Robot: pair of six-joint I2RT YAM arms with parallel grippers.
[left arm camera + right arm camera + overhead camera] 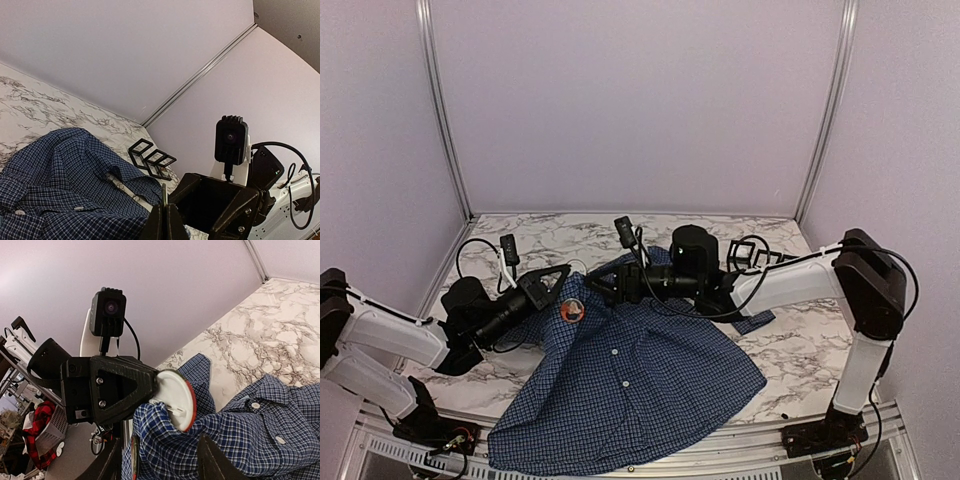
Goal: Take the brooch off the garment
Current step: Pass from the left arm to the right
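Brooch [175, 397] and cloth are not yet parted, it is judged: the round badge is seen over the garment's [640, 380] upper left part, close to the collar, with its white back and red rim turned to the right wrist camera and a fold of checked cloth drawn up against its pin.

At the garment's left edge the left hand [164, 212] is seen with its fingers [155, 225] pressed together. A thin edge standing up between them is taken to be the brooch's rim, so the badge appears to be pinched there. Just right of it, at the garment's collar, the right hand [161, 460] is held with its fingers [111, 465] apart; bunched cloth lies between them but is not clamped. The rest of the garment is spread on the bench [800, 350].

For the step to be done well, the pinch on the rim should be kept firm while the cloth is taken by the right hand close beside the pin. The cloth should then be drawn off along the pin's line, not sideways, so that the weave is not torn and the badge is not twisted out of the grip. Whether the clasp is undone cannot be told.
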